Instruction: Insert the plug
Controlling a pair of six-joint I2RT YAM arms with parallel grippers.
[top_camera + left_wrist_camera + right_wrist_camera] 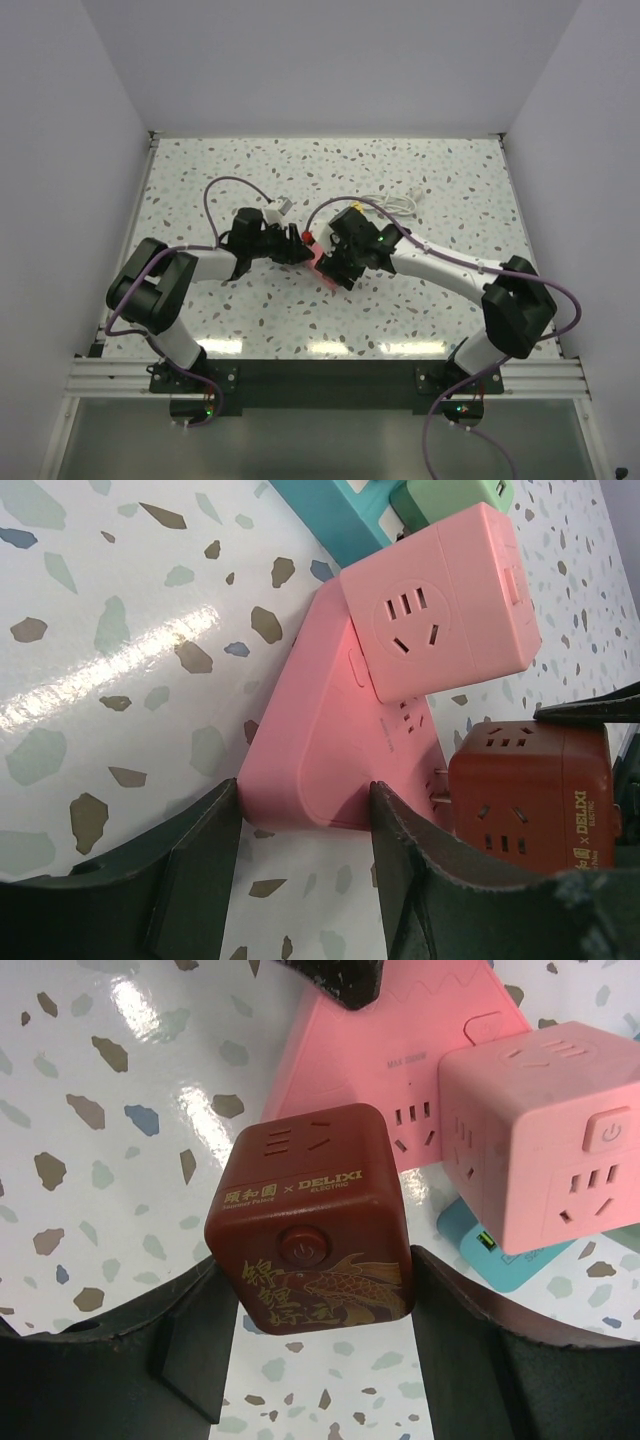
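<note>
A dark red cube plug (310, 1215) with gold fish print is held in my right gripper (315, 1330), whose fingers press both its sides. In the left wrist view the red cube (530, 795) shows its metal prongs (440, 785) bare, right at the sockets of a pink power strip (330, 720). My left gripper (305, 830) is shut on the near end of that strip. A pink cube adapter (440, 605) sits plugged on the strip. From above, both grippers meet at the strip (320, 264) in mid-table.
A teal power strip (330, 510) with a green adapter (450, 495) lies just beyond the pink one. A white cable (390, 205) lies behind the right arm. Walls enclose three sides.
</note>
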